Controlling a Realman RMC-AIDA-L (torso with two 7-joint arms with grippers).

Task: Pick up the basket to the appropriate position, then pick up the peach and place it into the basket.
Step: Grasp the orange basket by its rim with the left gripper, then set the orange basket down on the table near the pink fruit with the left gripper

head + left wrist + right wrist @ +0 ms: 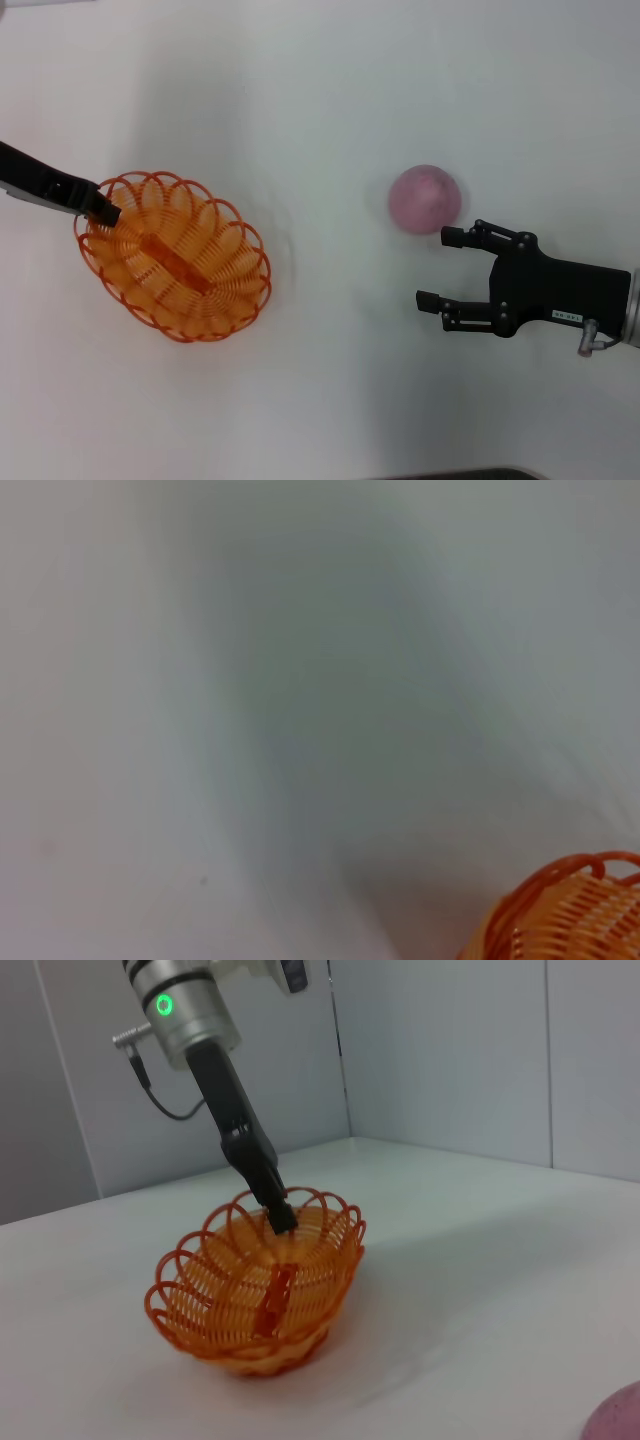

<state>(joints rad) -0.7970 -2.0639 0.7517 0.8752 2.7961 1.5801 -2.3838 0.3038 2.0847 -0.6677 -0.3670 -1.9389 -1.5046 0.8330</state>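
The oval orange wire basket (pixel 175 258) sits at the left of the white table, and the left wrist view catches a piece of its rim (pixel 570 912). My left gripper (pixel 103 212) reaches in from the left and is shut on the basket's scalloped rim. The right wrist view shows the basket (pixel 262 1290) with that left gripper (pixel 281 1217) pinching its far rim from above. The pink peach (pixel 424 198) lies right of centre, and its edge shows in the right wrist view (pixel 622 1420). My right gripper (pixel 440 268) stands open just below and to the right of the peach, apart from it.
The white table (pixel 330 100) spreads between the basket and the peach. Grey wall panels (pixel 450 1050) stand behind the table's far edge in the right wrist view. A dark edge (pixel 470 474) shows at the bottom of the head view.
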